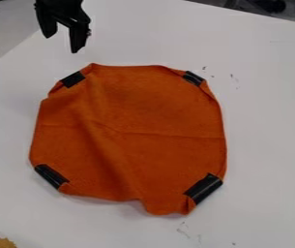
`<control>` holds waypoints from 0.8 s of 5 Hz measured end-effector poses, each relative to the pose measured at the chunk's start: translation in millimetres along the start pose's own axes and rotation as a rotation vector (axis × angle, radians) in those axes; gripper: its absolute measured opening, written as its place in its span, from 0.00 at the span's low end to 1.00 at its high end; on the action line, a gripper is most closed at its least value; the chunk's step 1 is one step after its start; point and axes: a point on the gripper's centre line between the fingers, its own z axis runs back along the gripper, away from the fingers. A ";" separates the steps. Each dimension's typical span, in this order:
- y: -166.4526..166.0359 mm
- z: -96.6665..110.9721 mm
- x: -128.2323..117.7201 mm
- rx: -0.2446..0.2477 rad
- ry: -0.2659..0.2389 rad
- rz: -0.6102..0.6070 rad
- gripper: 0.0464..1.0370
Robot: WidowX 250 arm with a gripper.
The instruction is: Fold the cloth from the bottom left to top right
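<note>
The cloth is lying on the table, spread nearly flat, with black tape gripping its turned-in corners at about 11, 1, 4 and 8 o'clock. Beyond its 11 o'clock corner the gripper is hanging apart from it, its two fingers standing spread and pinching nothing.

The cloth is looking thin, light and soft: a loose ridge is running down from 11 o'clock through the middle, and the hem is buckling near 6 o'clock. It is probably going to droop and wrinkle rather than swing over as one sheet, and there is little risk of breaking it. The taped corners are likely behaving more stiffly than the rest, perhaps more slickly too, so a hold on bare tape could be slipping.

For this fold, the 8 o'clock corner is offering the best hold: pinching tape and fabric together, low and right at the edge, then carrying the corner in a low arc toward 1 o'clock. A shallow bite could be losing the cloth; pulling too flat could be dragging all of it along.
</note>
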 end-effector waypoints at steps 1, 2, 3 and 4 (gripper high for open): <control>-5.8 -14.5 -6.8 -0.020 0.038 0.006 0.96; -17.3 -23.9 -24.3 -0.036 0.071 0.084 0.96; -26.1 -6.5 -43.0 -0.011 0.052 0.238 0.96; -56.6 0.8 -60.1 -0.016 0.080 0.405 0.96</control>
